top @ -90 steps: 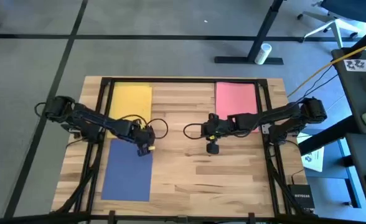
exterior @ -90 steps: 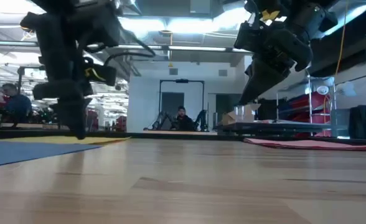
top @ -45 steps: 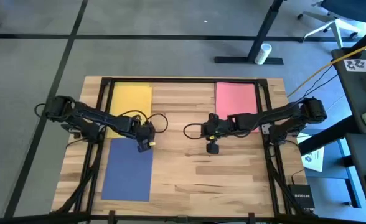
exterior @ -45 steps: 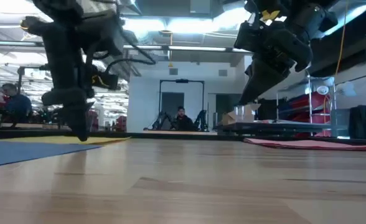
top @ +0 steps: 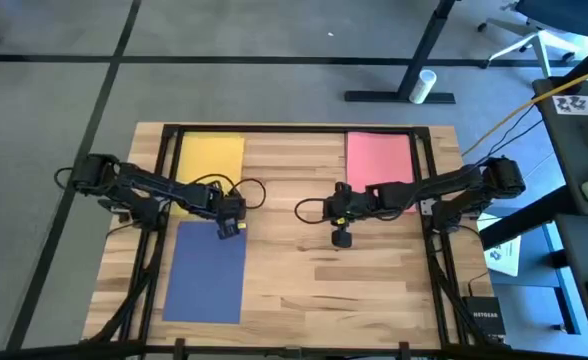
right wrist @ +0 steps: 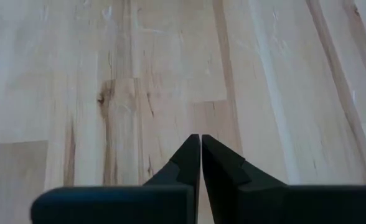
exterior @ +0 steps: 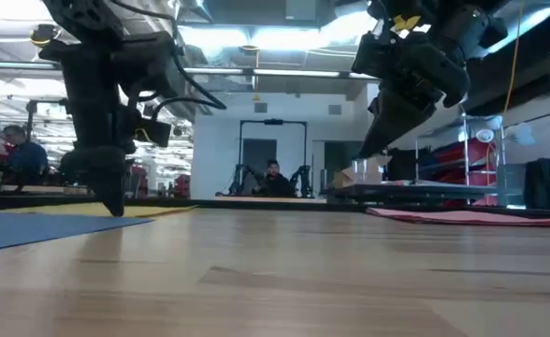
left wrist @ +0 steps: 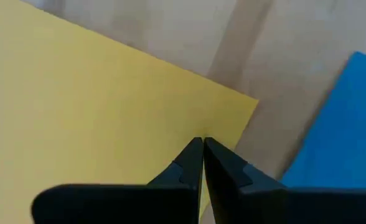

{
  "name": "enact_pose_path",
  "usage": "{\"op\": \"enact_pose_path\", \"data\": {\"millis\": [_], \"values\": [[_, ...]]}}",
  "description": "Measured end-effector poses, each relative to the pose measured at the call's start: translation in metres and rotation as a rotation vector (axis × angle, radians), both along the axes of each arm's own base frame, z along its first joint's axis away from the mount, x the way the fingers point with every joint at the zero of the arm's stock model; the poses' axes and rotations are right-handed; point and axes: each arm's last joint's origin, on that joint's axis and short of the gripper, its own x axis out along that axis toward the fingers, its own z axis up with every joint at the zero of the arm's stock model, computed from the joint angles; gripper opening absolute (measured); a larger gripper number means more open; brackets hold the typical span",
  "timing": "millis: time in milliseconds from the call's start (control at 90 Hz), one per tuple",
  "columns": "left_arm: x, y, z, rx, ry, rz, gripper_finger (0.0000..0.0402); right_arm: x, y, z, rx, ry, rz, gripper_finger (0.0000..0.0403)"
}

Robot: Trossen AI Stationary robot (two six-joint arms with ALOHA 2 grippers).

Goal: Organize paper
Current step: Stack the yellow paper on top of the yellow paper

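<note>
Nearest the table's front edge, the blue sheet [top: 205, 272] is seen lying flat on the left side of the table [top: 314, 280]. Just behind it, the left gripper [top: 228, 229] is held low over the near corner of the yellow sheet [top: 210, 160], its fingers pressed together with nothing between them. At mid-table the right gripper [top: 341, 238] is poised over bare wood, likewise clenched and empty. Farthest back on the right, the pink sheet [top: 379, 160] is laid flat. For the yellow sheet to be moved well, the fingers could probably stay closed, press on it and slide it flat over the table, so that the paper is not creased.
</note>
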Motion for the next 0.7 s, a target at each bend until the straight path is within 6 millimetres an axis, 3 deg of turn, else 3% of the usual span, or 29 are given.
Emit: {"op": "enact_pose_path", "data": {"millis": [311,700], "values": [[0.0,0.004,0.0,0.007,0.007,-0.003,0.0,0.0,0.0,0.0,0.001,0.0,-0.002,0.0004],[0.01,-0.01,0.011,-0.002,-0.033,-0.022,0.0,0.0,0.0,0.0,0.002,0.0,-0.002,0.0004]]}}
